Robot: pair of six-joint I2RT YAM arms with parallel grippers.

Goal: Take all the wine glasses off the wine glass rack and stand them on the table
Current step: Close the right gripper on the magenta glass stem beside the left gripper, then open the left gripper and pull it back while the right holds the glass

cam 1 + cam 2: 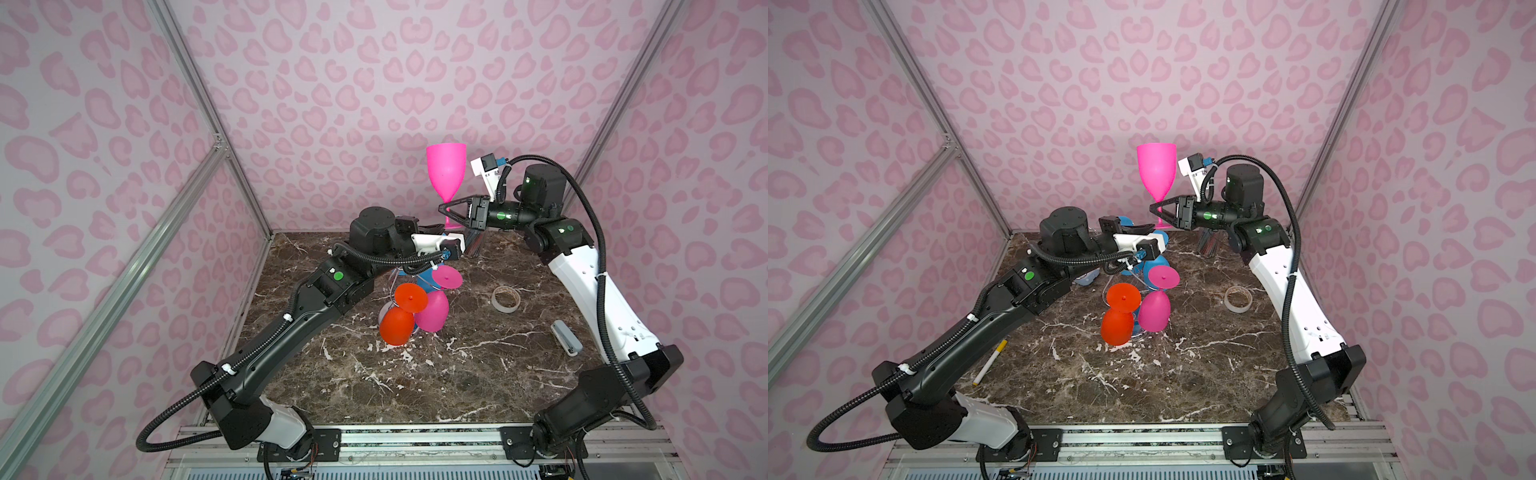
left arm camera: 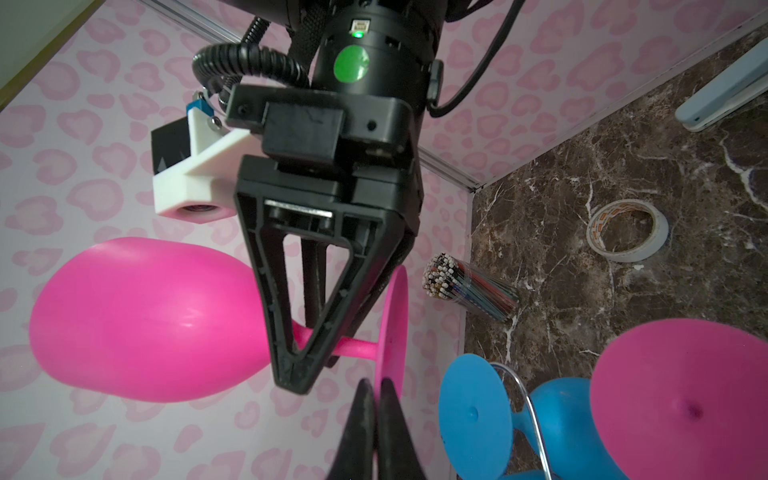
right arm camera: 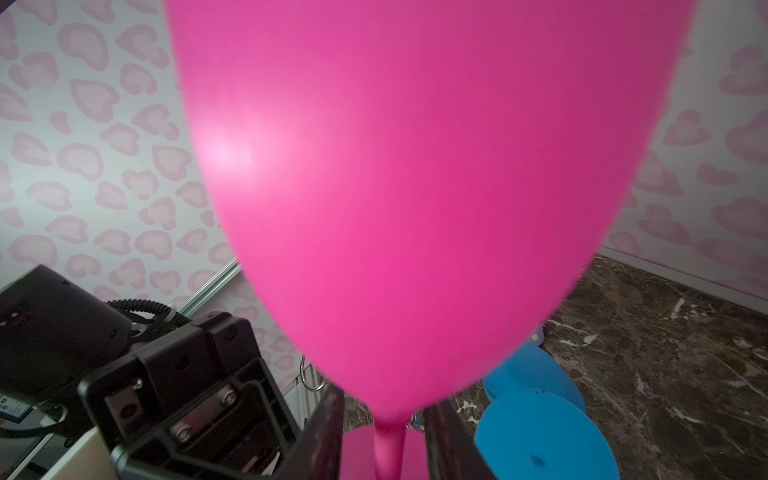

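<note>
Left gripper (image 2: 377, 419): clamped tight on the rim of the round foot of the wine glass (image 2: 145, 320), one dark fingertip (image 2: 361, 415) on each face of the foot; seen low, just past the left wrist, in both top views.
Right gripper (image 3: 388, 440): set across the stem just under the bowl, jaws narrow but parted, with a sliver of gap to the stem on each side in the right wrist view; reaching in level from the right in both top views.
Wine glass: bright pink, upright with bowl up, lifted clear of the rack (image 2: 527, 395) and high over the back of the table (image 1: 457, 374), in front of the back wall.
Rack: shiny chrome wire, standing mid-table, below and nearer than the lifted glass, partly hidden behind the left arm.
On the rack: orange glass (image 1: 397, 326), pink glass (image 1: 432, 311) and blue glass (image 1: 428, 282), all hung bowl down, feet up, close together.
Cup of pencils (image 2: 469, 289): at the back of the table, below the right gripper.
Tape roll (image 1: 505, 298): flat on the table, right of the rack, apart from it.
Stapler (image 1: 565, 337): grey, near the right arm.
Pen (image 1: 990, 361): white with a yellow end, beside the left arm.
</note>
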